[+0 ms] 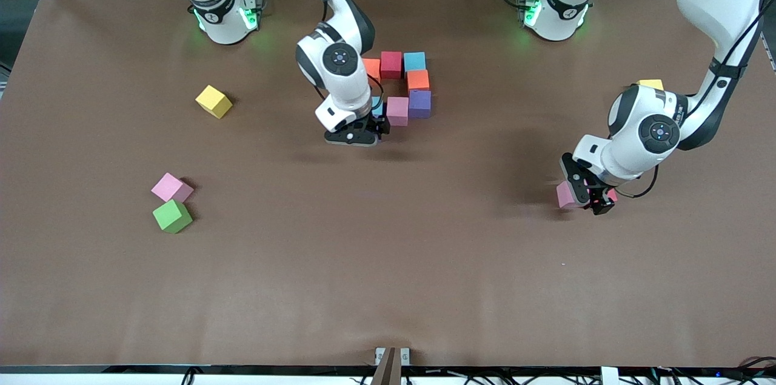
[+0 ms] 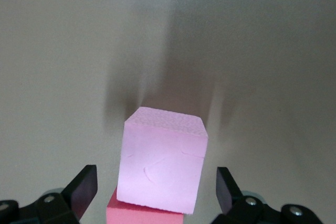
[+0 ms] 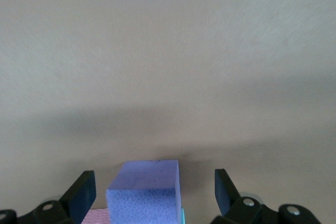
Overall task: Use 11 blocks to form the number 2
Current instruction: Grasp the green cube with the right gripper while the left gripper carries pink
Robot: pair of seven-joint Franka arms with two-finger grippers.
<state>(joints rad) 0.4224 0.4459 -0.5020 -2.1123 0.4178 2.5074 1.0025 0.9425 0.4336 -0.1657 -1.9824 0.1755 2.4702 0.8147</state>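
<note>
The right gripper (image 1: 357, 135) is low over the group of blocks near 12 o'clock from the middle of the table (image 1: 388, 264). Its fingers (image 3: 83, 192) are spread apart. A purple block (image 3: 144, 192) sits between them, and they do not touch it. This block touches a pink block (image 1: 397, 110).

From that pink block, another purple block (image 1: 419, 103) is at 3 o'clock and a light blue block (image 1: 377, 107) is at 9 o'clock. An orange block (image 1: 418, 80) is at 1 o'clock. Three blocks make the top row: orange (image 1: 371, 68), red (image 1: 391, 64) and light blue (image 1: 414, 61).

The left gripper (image 1: 587, 198) is near 3 o'clock on the table. Its fingers (image 2: 84, 187) are wide apart around a second pink block (image 2: 160, 166), with a gap on each side. A second red block (image 2: 131, 216) touches it.

Near 9 o'clock lie a loose pink block (image 1: 172, 187) and a green block (image 1: 172, 216), touching. A yellow cube (image 1: 213, 100) is at 10 o'clock.
</note>
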